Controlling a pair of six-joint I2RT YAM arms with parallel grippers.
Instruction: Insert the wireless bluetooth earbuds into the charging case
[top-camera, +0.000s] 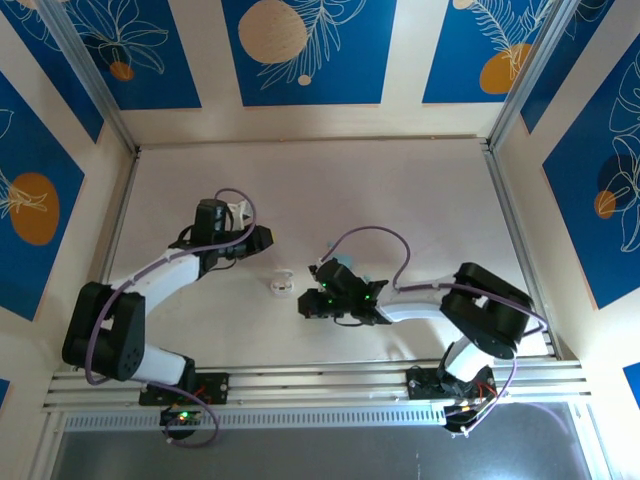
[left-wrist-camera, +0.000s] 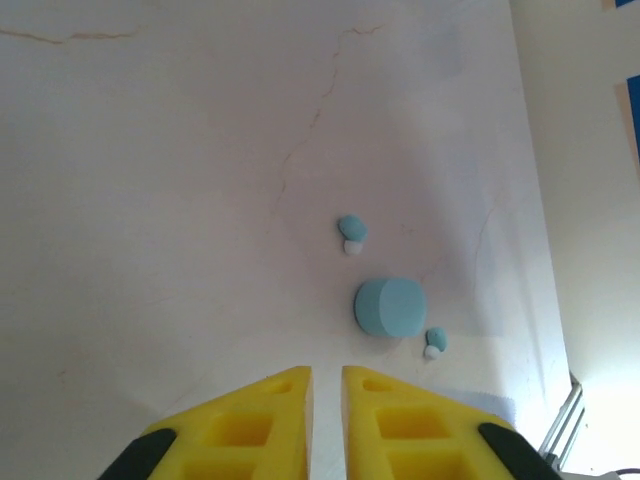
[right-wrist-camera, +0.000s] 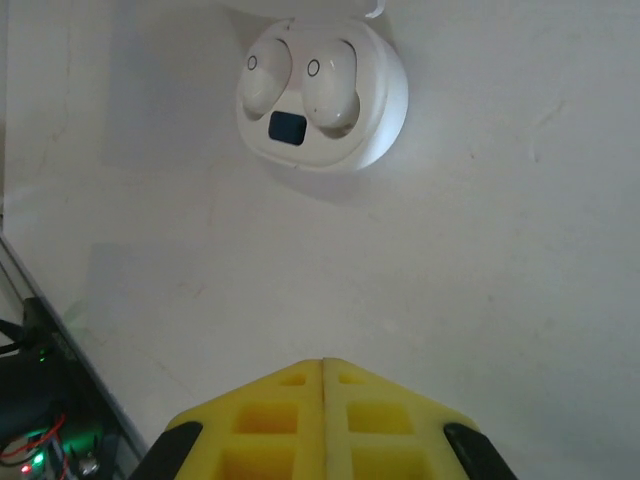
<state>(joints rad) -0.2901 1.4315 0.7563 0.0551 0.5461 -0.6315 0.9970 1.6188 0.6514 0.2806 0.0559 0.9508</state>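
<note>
Earbuds of the white pair (right-wrist-camera: 330, 88) sit side by side in the wells of the open white case (right-wrist-camera: 385, 110), so that half of the job looks done, apart from perhaps closing the lid. In the overhead view this case lies to the left of the pale blue case (left-wrist-camera: 390, 305).

The pale blue earbuds (left-wrist-camera: 351, 230) are both out on the table (left-wrist-camera: 150, 200). One lies just beyond the blue case and the other just beside its near right corner, neither touching it. The blue case looks closed from the left wrist view, though I cannot be sure.

The right gripper (right-wrist-camera: 323, 400) has its fingers pressed together and holds nothing, hanging on the near side of the white case. The left gripper (left-wrist-camera: 327, 400) is drawn in to a thin slit, also empty, to the left of the blue case.

By my reading roughly half remains: open the blue case if need be, then pick up and seat each blue bud.
</note>
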